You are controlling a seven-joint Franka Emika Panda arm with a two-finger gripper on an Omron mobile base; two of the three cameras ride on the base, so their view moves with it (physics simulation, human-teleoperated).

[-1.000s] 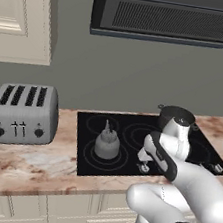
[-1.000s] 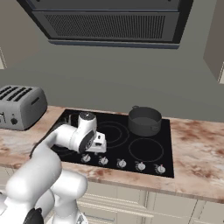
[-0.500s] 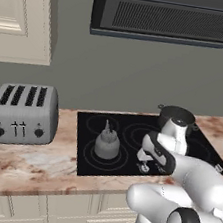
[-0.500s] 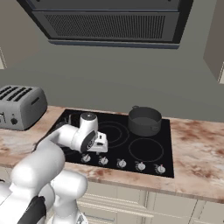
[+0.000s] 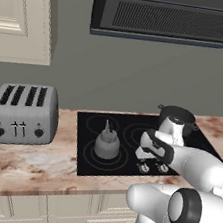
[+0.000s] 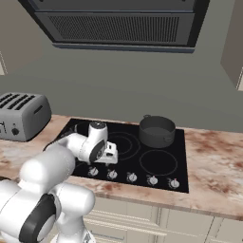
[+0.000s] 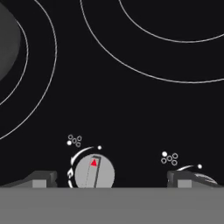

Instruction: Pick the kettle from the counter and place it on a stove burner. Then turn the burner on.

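**Claw open over the knob row — kettle already on the burner**

Claw (image 7: 112, 180) is spread wide, holding nothing; the two dark finger tips (image 7: 40, 178) sit either side of a round grey knob (image 7: 93, 172) with a red pointer mark. Second knob (image 7: 194, 173) shows partly behind the far tip. In the left base view the claw (image 5: 147, 150) hangs low over the front edge of the black cooktop (image 5: 86, 163), just above the knob row.

The kettle (image 5: 107, 143) stands upright on the stove burner (image 5: 93, 153), centred in the thin rings, well apart from the claw. The dark pot (image 6: 156, 130) sits on a rear burner; toaster (image 5: 23, 113) is on the counter (image 5: 34, 165) off to one side.

Handling, as I judge it:
- Knob is small, rigid, smooth — likely slippery under the pads, so pinch across its width and twist; no force needed.
- Kettle looks light and stiff metal with a domed body; the upright loop handle is the only sensible hold if it needs shifting.

Placement looks done; the turn-on step remains.
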